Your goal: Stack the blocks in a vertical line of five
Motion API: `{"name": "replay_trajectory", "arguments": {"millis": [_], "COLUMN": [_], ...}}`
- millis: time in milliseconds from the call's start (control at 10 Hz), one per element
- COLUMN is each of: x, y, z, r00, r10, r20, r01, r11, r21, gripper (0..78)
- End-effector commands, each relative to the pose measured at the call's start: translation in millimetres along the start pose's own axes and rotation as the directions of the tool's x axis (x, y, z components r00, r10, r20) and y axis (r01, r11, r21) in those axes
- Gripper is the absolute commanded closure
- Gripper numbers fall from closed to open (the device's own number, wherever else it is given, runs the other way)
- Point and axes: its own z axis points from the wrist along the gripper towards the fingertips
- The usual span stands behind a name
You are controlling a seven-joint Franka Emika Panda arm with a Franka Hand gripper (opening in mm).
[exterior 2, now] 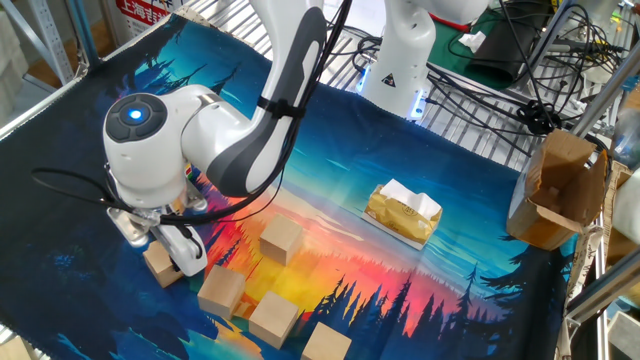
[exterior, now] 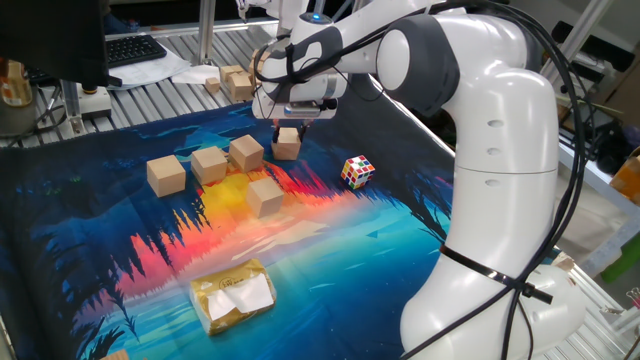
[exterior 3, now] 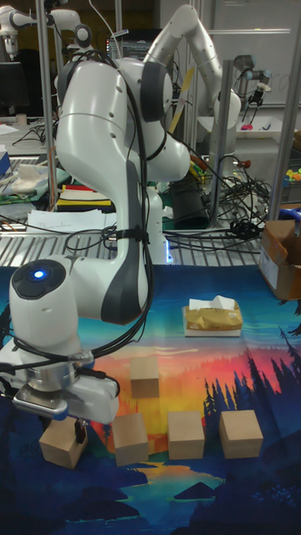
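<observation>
In the one fixed view, you see the gripper (exterior: 288, 124) right over the farthest block (exterior: 286, 143), fingers down at its top edge. Taking that block as your landmark, three more blocks trail off to its left: one (exterior: 246, 153) just beside it, then another (exterior: 209, 165), then the outermost (exterior: 166, 175). A fifth block (exterior: 265, 196) lies nearer the camera, below the row. The puzzle cube (exterior: 358, 172) sits to the landmark's right, and the wrapped packet (exterior: 233, 294) is well apart toward the front. Nothing is stacked yet.

In the other fixed view, the wrist hides part of the landmark block (exterior 2: 158, 265); one dark finger (exterior 2: 189, 251) stands against its side. The jaws seem to straddle it, but you cannot tell whether they have closed.

In the tall fixed view, the same block (exterior 3: 62, 444) rests on the mat (exterior 3: 251, 376) under the gripper (exterior 3: 77, 429), apparently not lifted.

Expect these blocks to be light, stiff and fairly grippy bare wood. Take hold across two opposite flat faces, near mid-height and square, so the block hangs level when you set it down.
</observation>
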Motion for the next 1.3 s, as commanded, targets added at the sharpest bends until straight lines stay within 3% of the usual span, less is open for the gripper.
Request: {"name": "replay_trajectory", "arguments": {"millis": [100, 500, 900, 1000, 1100, 1300], "x": [21.5, 41.3, 78.4, 80.0, 93.0, 102.1], "y": [13.6, 32.4, 60.9, 61.8, 67.8, 71.9], "z": [-57.2, -82.9, -113.3, -114.4, -123.0, -127.3], "r00": [0.997, 0.998, 0.995, 0.995, 0.99, 0.985], "r10": [-0.072, -0.065, -0.095, -0.1, -0.139, -0.172], "r20": [0.01, 0.008, 0.004, 0.003, -0.005, -0.008], "r01": [0.072, 0.065, 0.095, 0.1, 0.139, 0.171], "r11": [0.997, 0.997, 0.995, 0.994, 0.989, 0.982], "r21": [-0.037, -0.036, -0.035, -0.036, -0.058, -0.083], "gripper": [76.3, 76.3, 76.3, 76.3, 76.3, 76.3]}}
